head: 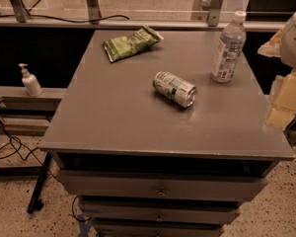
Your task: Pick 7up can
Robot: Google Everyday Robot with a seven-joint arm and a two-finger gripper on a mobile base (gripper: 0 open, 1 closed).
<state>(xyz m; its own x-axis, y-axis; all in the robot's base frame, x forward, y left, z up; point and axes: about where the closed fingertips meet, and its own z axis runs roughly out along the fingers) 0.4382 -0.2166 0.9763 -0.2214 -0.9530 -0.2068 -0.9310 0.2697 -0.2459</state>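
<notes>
Gripper (285, 100) hangs by the worktop's (113, 117) right edge, fingers apart. 7up can (174, 89) lies on its side mid-worktop, probably light, thin-walled, slippery, prone to roll. Grasp across the barrel.

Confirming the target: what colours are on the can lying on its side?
The 7up can: green and white label, silver end, camera view. Pincer at right edge.

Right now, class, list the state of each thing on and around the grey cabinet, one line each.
7up can: lying on its side.
Water bottle: upright, capped.
Green snack bag: lying flat.
Pump bottle: upright on the left ledge.
End effector: beside the right edge of the cabinet, apart from the can.
</notes>
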